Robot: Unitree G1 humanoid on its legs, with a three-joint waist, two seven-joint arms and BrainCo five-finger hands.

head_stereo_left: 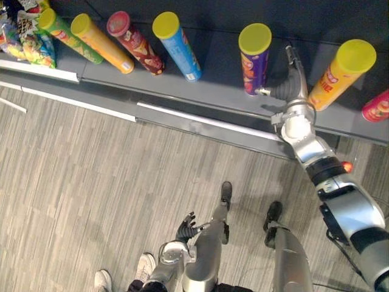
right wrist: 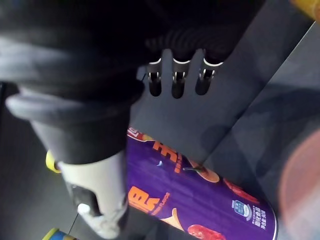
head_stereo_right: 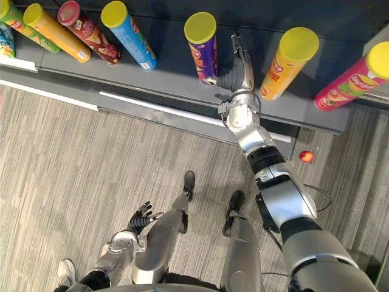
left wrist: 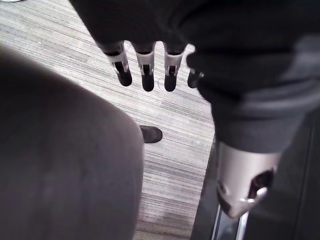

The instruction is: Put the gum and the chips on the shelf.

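Shelf (head_stereo_left: 219,91) dark grey, along top of frame, chips cans standing on it in row. Purple chips can (head_stereo_left: 253,58) upper middle, orange chips can (head_stereo_left: 340,73) upper right. Right hand (head_stereo_left: 297,78) over shelf between these two, fingers (right wrist: 179,87) straight, released, grasping nothing; thumb just beside purple chips can. Left hand (head_stereo_left: 187,228) bottom centre above floor, fingers relaxed, empty.

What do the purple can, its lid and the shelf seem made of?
The purple can looks like cardboard under a glossy printed wrap, with a faint sheen. Its lid seems plastic: plain, smooth yellow. The shelf is dark grey and matte, metal or coated board; I cannot tell which.
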